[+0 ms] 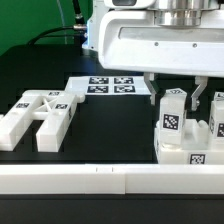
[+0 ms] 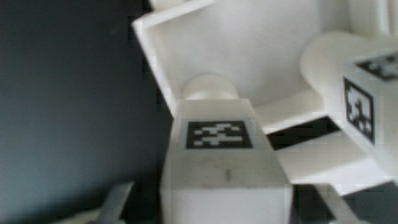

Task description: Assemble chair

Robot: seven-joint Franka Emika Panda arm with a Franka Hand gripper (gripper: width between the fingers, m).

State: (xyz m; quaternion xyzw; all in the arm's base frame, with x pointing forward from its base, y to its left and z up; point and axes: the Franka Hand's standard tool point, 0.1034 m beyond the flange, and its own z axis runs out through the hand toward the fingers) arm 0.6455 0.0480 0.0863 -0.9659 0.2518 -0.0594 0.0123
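Note:
My gripper [image 1: 174, 103] hangs over the exterior view's right side, shut on an upright white bar [image 1: 172, 112] that carries a square tag. The bar stands in a cluster of white chair blocks [image 1: 192, 150] near the front rail. In the wrist view the same bar [image 2: 217, 135] runs between my fingers [image 2: 121, 200], its tag facing the camera, with other white chair blocks [image 2: 214, 50] behind it. An H-shaped frame [image 1: 40, 116] lies flat on the black table at the exterior view's left, away from the gripper.
The marker board [image 1: 108, 86] lies flat behind the middle of the table. A long white rail [image 1: 100, 180] runs along the front edge. The arm's white body [image 1: 150, 40] fills the space above the blocks.

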